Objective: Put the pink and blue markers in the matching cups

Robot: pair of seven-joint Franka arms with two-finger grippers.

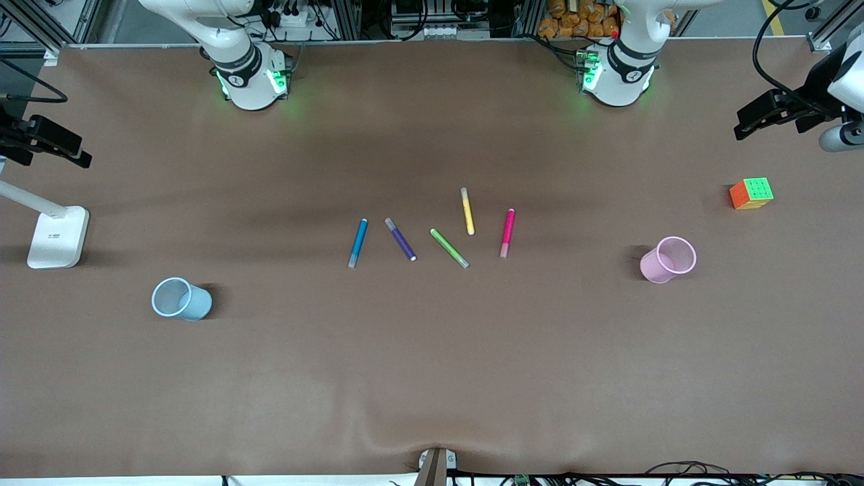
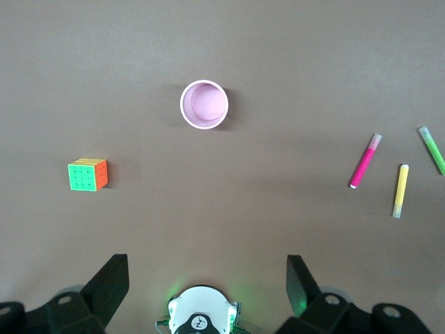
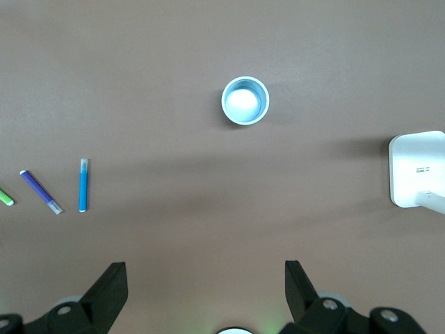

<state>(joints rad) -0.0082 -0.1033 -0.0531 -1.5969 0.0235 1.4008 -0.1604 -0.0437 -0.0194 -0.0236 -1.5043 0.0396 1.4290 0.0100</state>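
The pink marker (image 1: 507, 233) lies flat at the table's middle, also in the left wrist view (image 2: 365, 161). The blue marker (image 1: 358, 243) lies flat beside the row's other end, also in the right wrist view (image 3: 83, 185). The pale pink cup (image 1: 668, 260) stands upright toward the left arm's end (image 2: 204, 104). The light blue cup (image 1: 181, 298) stands upright toward the right arm's end (image 3: 245, 101). My left gripper (image 2: 205, 278) is open and empty, high over its own base. My right gripper (image 3: 205, 282) is open and empty, high over its base. Both grippers show in the front view.
A purple marker (image 1: 400, 239), a green marker (image 1: 449, 248) and a yellow marker (image 1: 467, 211) lie between the blue and pink ones. A colourful puzzle cube (image 1: 751, 193) sits farther from the front camera than the pink cup. A white lamp base (image 1: 58, 236) stands at the right arm's end.
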